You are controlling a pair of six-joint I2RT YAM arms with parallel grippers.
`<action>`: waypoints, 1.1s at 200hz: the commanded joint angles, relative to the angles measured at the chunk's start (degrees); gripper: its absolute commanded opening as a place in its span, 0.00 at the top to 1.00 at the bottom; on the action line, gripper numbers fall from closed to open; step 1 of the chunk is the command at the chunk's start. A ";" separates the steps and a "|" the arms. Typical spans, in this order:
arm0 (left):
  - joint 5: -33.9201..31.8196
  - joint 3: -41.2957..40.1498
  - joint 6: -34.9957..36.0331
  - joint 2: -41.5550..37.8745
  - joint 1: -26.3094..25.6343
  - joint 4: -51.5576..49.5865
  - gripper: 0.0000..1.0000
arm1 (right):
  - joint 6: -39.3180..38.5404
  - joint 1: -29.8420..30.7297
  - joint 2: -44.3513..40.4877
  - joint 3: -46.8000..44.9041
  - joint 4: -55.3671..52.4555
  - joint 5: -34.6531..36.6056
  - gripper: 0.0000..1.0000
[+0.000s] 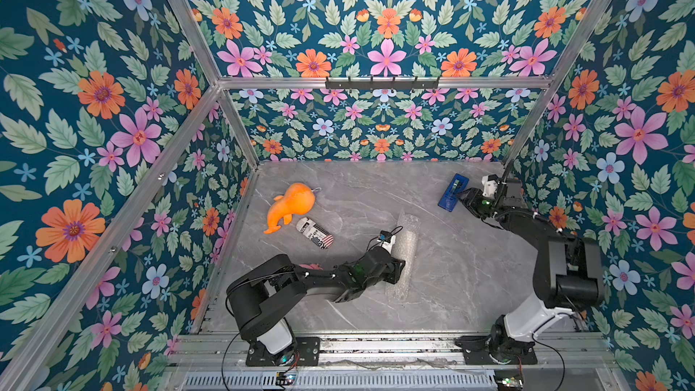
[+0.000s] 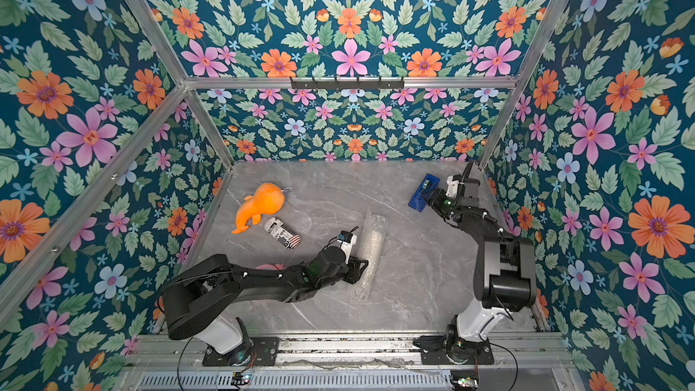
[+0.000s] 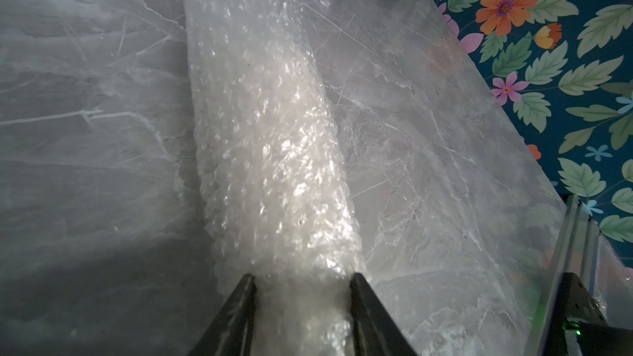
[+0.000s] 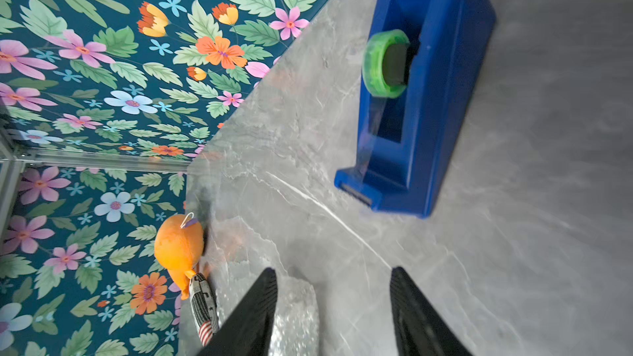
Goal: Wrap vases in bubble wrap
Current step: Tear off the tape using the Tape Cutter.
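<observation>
The bubble wrap point(image 1: 408, 231) point(image 2: 374, 231) lies on the grey marble table as a long rolled tube, running from near the front toward the back. My left gripper point(image 1: 399, 269) point(image 2: 359, 270) is shut on the roll near its front half. In the left wrist view my left gripper point(image 3: 303, 277) has a black finger pressed on each side of the bubble wrap point(image 3: 270, 131). A pale whitish bulk glows through the plastic there. The vase itself is hidden. My right gripper point(image 1: 460, 199) point(image 4: 334, 270) stands open and empty at the back right.
A blue tape dispenser point(image 1: 453, 191) point(image 4: 428, 97) with a green roll stands just ahead of the right gripper. An orange plush toy point(image 1: 291, 204) and a printed can point(image 1: 315, 232) lie at the left. Floral walls enclose the table on three sides.
</observation>
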 commanded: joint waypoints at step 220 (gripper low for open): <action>0.97 0.89 1.05 1.85 0.00 -8.26 0.55 | 13.62 -0.48 18.15 8.72 16.33 -8.55 0.90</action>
